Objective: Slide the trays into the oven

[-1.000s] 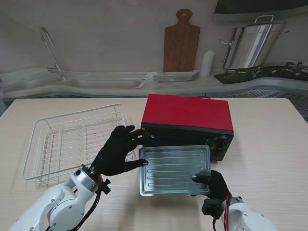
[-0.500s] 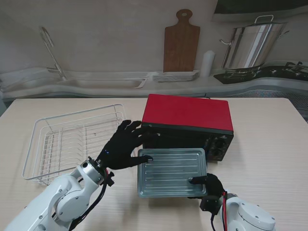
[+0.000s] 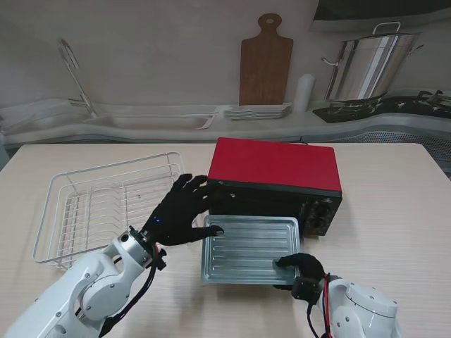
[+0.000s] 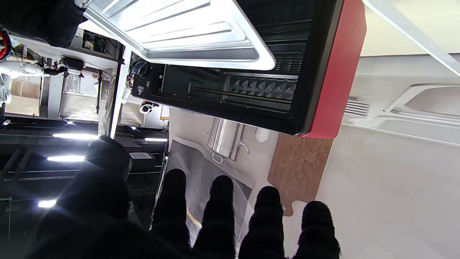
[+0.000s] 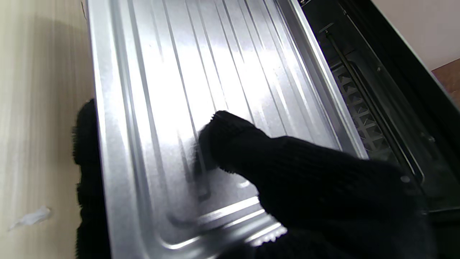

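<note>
A wire dish rack (image 3: 106,208) stood at the left of the pale surface (image 3: 394,211), open room between it and the red oven (image 3: 275,176). The left hand (image 3: 184,211) hovered with fingers spread, thumb above the left rim of the ribbed metal tray (image 3: 246,248), which held level at the oven's open mouth, far edge at the opening. At the tray's near right corner the right hand (image 3: 301,267) pinched the rim, thumb (image 5: 230,140) on top, fingers beneath.
</note>
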Robot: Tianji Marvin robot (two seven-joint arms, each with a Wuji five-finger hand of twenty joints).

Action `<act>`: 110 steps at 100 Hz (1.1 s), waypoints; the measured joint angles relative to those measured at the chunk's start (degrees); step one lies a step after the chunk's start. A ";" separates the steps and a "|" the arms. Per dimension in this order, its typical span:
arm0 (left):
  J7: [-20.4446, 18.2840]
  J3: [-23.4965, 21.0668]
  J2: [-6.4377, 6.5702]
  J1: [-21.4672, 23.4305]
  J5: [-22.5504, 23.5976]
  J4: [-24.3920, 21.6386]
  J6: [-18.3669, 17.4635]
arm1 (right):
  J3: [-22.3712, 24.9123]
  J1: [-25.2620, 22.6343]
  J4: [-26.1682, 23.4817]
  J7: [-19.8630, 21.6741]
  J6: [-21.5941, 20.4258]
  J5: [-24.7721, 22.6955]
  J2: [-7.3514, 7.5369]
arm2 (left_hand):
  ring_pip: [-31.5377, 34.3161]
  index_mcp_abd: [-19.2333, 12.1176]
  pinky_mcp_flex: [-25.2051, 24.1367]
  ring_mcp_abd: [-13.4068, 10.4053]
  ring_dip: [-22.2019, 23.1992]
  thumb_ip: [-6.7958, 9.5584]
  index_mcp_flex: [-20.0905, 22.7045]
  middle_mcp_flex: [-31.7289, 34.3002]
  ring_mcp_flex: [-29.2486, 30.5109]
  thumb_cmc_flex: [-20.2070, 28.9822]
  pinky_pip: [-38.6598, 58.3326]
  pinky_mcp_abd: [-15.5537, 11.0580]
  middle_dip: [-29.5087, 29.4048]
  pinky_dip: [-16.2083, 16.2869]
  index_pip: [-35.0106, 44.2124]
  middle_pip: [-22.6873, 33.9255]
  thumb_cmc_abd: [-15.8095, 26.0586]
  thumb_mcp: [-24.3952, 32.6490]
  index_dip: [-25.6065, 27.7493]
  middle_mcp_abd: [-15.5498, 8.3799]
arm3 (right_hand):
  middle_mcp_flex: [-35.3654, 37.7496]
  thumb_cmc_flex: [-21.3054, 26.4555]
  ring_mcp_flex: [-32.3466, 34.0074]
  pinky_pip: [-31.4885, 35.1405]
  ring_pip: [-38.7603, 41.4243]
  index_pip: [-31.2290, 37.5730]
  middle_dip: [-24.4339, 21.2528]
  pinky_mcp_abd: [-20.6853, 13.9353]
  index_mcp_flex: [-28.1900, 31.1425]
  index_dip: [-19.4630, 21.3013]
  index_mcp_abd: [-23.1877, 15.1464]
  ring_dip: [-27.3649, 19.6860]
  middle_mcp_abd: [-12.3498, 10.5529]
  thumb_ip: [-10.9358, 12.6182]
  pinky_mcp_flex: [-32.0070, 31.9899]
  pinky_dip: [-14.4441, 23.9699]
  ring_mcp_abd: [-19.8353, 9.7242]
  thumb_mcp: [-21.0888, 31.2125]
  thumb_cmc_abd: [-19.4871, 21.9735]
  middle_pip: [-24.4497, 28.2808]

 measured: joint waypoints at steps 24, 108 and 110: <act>-0.74 -0.34 0.07 -0.85 -0.46 -0.28 -0.17 | -0.10 2.36 1.03 -1.51 3.50 1.10 -0.80 | 0.00 0.00 0.00 0.00 0.00 0.00 0.00 0.00 0.00 0.00 -0.01 -0.01 0.00 -0.02 0.00 0.00 0.00 0.00 0.00 -0.01 | -0.58 0.00 0.00 0.04 0.00 0.01 0.00 0.00 -0.03 -0.58 0.26 -0.51 0.10 0.00 0.03 0.00 0.01 0.00 0.21 0.01; -2.13 0.40 0.18 -3.85 -0.96 0.09 -1.22 | 0.69 6.94 4.09 -6.77 8.89 3.13 -2.90 | 0.00 -0.01 0.00 -0.05 -0.03 0.00 0.00 0.00 0.00 0.00 -0.01 -0.08 -0.01 -0.08 0.00 0.00 0.64 0.03 0.00 -0.03 | -0.62 0.00 0.00 0.07 0.00 1.65 -0.01 0.84 -2.09 -2.83 1.99 -0.78 1.31 0.00 1.74 -0.51 0.58 -0.03 1.29 0.01; -2.12 0.40 0.18 -3.84 -0.93 0.09 -1.20 | 0.71 6.92 4.09 -6.70 8.85 3.10 -2.90 | 0.00 -0.01 0.00 -0.05 -0.03 0.00 0.00 0.00 0.00 0.00 -0.01 -0.08 -0.01 -0.08 0.00 0.00 0.64 0.03 0.00 -0.04 | -0.61 0.00 0.00 0.07 0.00 1.65 -0.01 0.85 -2.09 -2.84 2.02 -0.78 1.31 0.00 1.74 -0.51 0.58 -0.03 1.29 0.01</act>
